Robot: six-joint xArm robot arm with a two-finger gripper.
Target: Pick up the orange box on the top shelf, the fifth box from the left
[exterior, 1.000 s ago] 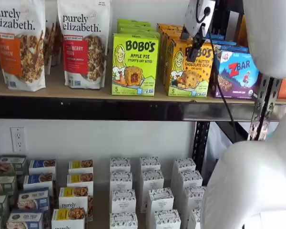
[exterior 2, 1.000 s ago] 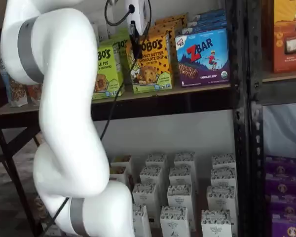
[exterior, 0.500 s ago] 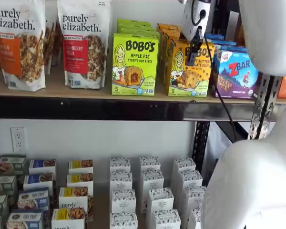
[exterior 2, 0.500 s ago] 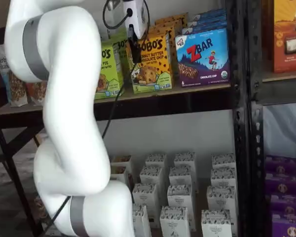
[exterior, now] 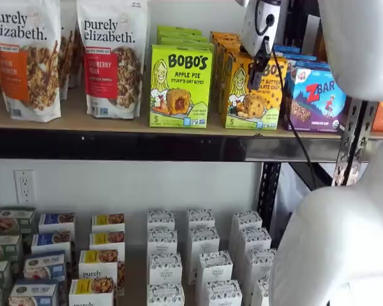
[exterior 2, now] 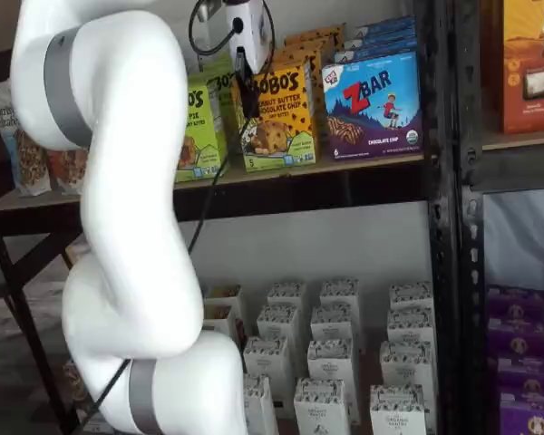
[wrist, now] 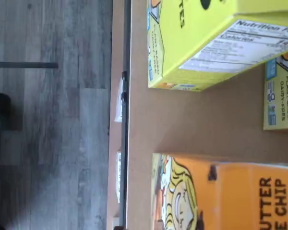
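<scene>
The orange box (exterior: 254,91) stands upright at the front of the top shelf (exterior: 115,145), between the lime-green Bobo's box (exterior: 180,85) and the ZBar box (exterior: 318,97). I'd say approach phase: I should keep centred on the box w/ fingers straddling its sides, not clipping neighbours. My gripper (exterior: 256,69) hangs in front of its upper face; fingers side-on, so can't tell the gap. Holds nothing afaict.

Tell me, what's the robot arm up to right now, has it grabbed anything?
Gripper in front of the orange box, fingers side-on, grip unclear. Box upright on the top shelf, not lifted. Green Bobo's box and ZBar box flank it closely.
</scene>
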